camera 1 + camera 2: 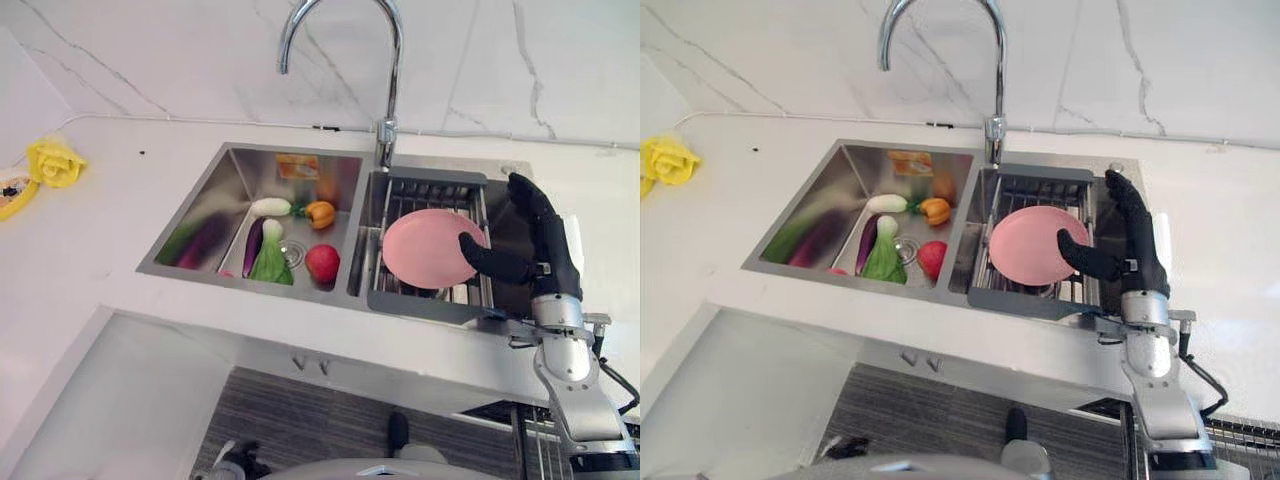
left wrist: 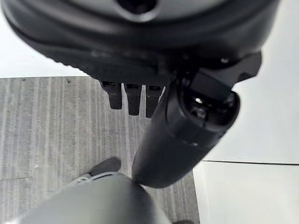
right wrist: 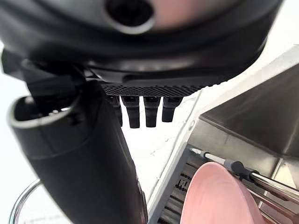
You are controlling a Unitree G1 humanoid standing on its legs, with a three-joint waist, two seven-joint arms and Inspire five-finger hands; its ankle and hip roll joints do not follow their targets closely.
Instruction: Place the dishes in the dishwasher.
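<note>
Right hand (image 1: 535, 245) at the pink plate's (image 1: 425, 248) right edge in the sink rack (image 1: 425, 300), fingers straight, thumb above plate; left hand (image 2: 154, 93) relaxed, empty.

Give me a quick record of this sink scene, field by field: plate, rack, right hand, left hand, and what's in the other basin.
plate: pink plate, lying in the rack, right basin
rack: grey dish rack set in the right basin, under the faucet
right hand: right hand open at the plate's right edge, thumb held over the plate, fingers straight
left hand: left hand hanging open over the floor, holding nothing
left basin: toy vegetables around the drain
counter: yellow cloth at far left
</note>
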